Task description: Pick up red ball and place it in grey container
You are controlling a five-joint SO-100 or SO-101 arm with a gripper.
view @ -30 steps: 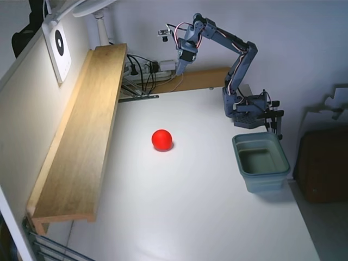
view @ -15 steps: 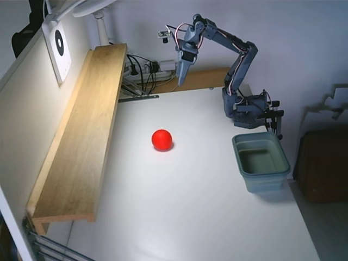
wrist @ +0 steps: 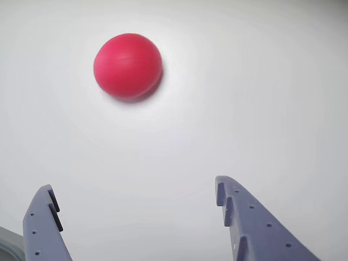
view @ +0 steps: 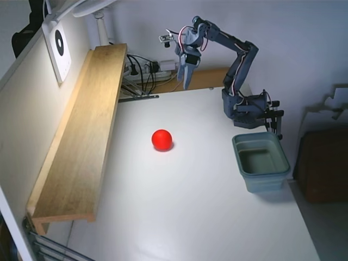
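The red ball (view: 161, 139) rests on the white table, near its middle in the fixed view. The wrist view shows the red ball (wrist: 128, 65) at upper left, well ahead of the fingers. My gripper (view: 186, 83) hangs in the air at the back of the table, pointing down, well behind the ball. Its two blue fingers are spread wide in the wrist view, so the gripper (wrist: 133, 186) is open and holds nothing. The grey container (view: 237, 145) stands empty at the table's right edge, just in front of the arm's base.
A long wooden shelf (view: 81, 136) runs along the left side. Cables and a power strip (view: 144, 69) lie at the back, under the gripper's left. The arm's base (view: 250, 109) is clamped at the right edge. A brown box (view: 323, 168) sits beyond the table.
The gripper has shifted slightly right at the back of the table. The ball and the container have not moved.
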